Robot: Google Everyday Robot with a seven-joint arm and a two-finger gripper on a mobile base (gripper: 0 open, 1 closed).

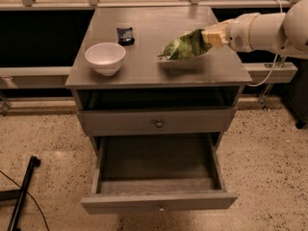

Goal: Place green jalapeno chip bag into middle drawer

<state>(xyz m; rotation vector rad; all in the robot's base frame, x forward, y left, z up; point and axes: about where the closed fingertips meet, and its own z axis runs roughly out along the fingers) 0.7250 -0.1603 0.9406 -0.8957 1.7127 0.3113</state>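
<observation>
The grey cabinet [159, 76] filled the middle of the frame. Its middle drawer [159, 201] stood pulled out at lower centre, below the closed drawer front with the brass knob [158, 123]. Your white arm [262, 30] reached in from the upper right.

On the cabinet top, the white bowl [105, 57] sat at the left, well apart from the green jalapeno chip bag [185, 46] right of centre. The bag looked raised just off the top, with a shadow beneath it and its left tip drooping. Your gripper [214, 36] was pinched on the bag's right end.

You were probably handling light, soft, slick foil that would sag, swing and crush easily. A firm hold on the flat sealed end suited it best. The small dark blue packet [125, 34] lay behind the bowl.
</observation>
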